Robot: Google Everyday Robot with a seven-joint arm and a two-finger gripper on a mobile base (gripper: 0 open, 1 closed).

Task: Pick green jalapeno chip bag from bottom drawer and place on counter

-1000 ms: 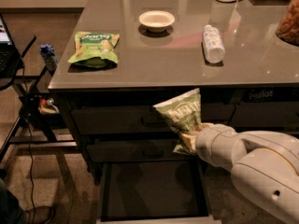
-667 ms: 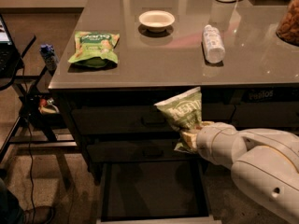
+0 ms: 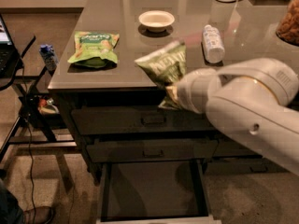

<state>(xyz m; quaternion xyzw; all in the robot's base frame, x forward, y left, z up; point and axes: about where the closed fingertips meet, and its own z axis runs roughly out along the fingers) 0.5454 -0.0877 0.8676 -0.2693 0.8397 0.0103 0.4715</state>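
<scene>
The olive-green jalapeno chip bag [image 3: 164,68] with white lettering hangs in the air over the front edge of the grey counter [image 3: 135,36]. My gripper [image 3: 172,95] holds its lower end, at the tip of the big white arm that comes in from the right. The fingers are mostly hidden behind the bag and the wrist. The bottom drawer [image 3: 154,190] stands pulled open below, its flat dark inside bare.
On the counter lie a brighter light-green snack bag [image 3: 93,48] at the left, a white bowl [image 3: 156,20], a white bottle [image 3: 212,43] on its side and a jar [image 3: 289,20] at the right edge. Two shut handled drawers [image 3: 145,120] sit above the open one. A laptop stand and cables are at the left.
The arm has lifted the olive-green bag from in front of the drawer fronts up to counter height. The bag now overlaps the counter's front edge.
</scene>
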